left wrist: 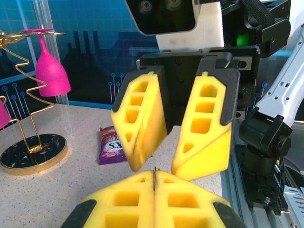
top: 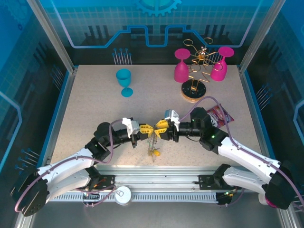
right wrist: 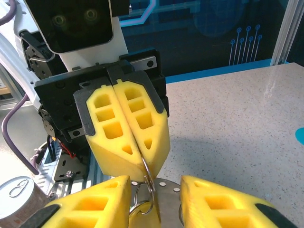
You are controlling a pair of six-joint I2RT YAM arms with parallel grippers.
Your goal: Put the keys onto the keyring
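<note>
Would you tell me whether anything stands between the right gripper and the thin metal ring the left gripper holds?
Nothing visible does: the thin silver metal ring hangs from the tip of the shut left gripper, inside the gap of the open right gripper.

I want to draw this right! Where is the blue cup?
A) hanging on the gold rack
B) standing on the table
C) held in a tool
B: the blue cup stands upright on the table, apart from the gold rack.
</note>
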